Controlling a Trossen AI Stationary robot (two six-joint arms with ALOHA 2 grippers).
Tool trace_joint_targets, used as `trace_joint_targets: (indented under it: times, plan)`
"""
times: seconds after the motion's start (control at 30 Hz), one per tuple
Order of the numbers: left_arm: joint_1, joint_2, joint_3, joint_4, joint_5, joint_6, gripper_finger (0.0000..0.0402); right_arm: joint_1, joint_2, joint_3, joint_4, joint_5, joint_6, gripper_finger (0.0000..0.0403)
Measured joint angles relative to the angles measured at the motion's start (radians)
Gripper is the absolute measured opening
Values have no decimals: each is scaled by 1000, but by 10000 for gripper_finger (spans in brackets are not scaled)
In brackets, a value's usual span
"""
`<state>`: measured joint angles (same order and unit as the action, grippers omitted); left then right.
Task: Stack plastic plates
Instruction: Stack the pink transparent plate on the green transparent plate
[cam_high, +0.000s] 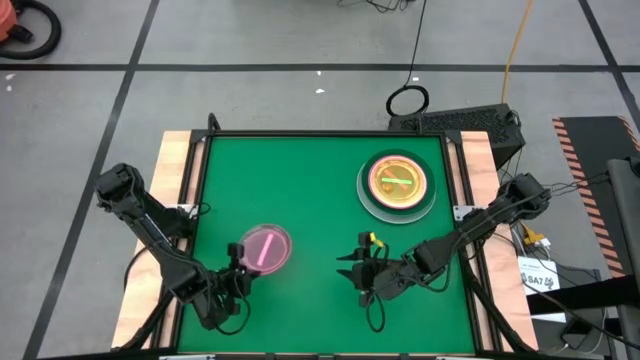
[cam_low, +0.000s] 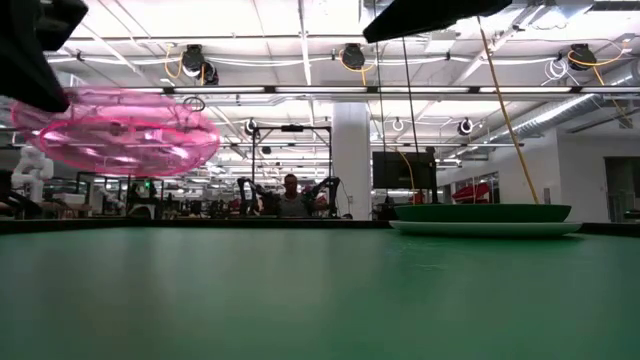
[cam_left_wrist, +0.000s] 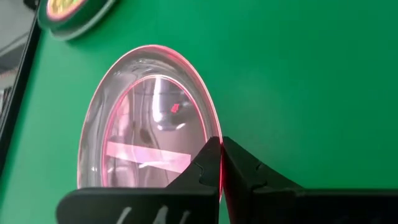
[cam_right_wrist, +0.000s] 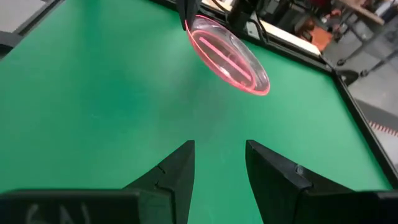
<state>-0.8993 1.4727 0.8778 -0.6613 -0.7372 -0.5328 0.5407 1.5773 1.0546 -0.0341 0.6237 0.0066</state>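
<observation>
- The green table (cam_high: 300, 180) carries my whole job: one stack far off toward my right side, and one dish up in the air near my left.
- The stack (cam_high: 398, 184) sits on the mat near the far right corner. From above I read a pale outer plate, a dark green one inside it, and an amber dish with a green bar mark on top; I cannot tell how many plates lie between. In the low view its rim (cam_low: 482, 214) rests flat.
- The translucent pink dish (cam_high: 264, 248) is clear of the mat, tilted, its pink bar mark running roughly across my reach. It hangs well apart from the stack, which lies across the table and farther away from it.
- My left gripper (cam_left_wrist: 221, 163) is pressed together on the near rim of that pink dish, with the dish jutting forward beyond my fingertips.
- My left arm (cam_high: 150, 225) is bent low along the table's left edge, wrist turned inward, so it is the arm that must carry across, I judge.
- My right gripper (cam_right_wrist: 217, 158) hovers over bare mat near the front, jaws spread and holding nothing. It is nearer the stack, though it faces the pink dish (cam_right_wrist: 229, 55).
</observation>
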Motion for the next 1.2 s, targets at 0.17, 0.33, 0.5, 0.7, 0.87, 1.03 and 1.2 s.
trace_joint_targets:
  times: [0.17,0.33,0.5,0.7,0.87,1.03,1.2]
  plan:
    - [26,0,23,95,0,137,5,-6,59,0,98,1,-72,134]
    - [45,0,45,159,8,243,5,-9,87,0,130,1,-125,134]
    - [60,0,50,223,32,332,5,-9,81,0,137,2,-140,134]
    - [87,0,50,290,77,425,5,-9,80,0,155,2,-203,144]
    - [109,0,50,345,123,498,5,-5,80,0,204,3,-295,172]
    - [121,0,50,386,161,544,5,5,80,0,233,2,-368,198]
    - [129,0,50,410,187,566,5,11,80,7,261,2,-403,204]
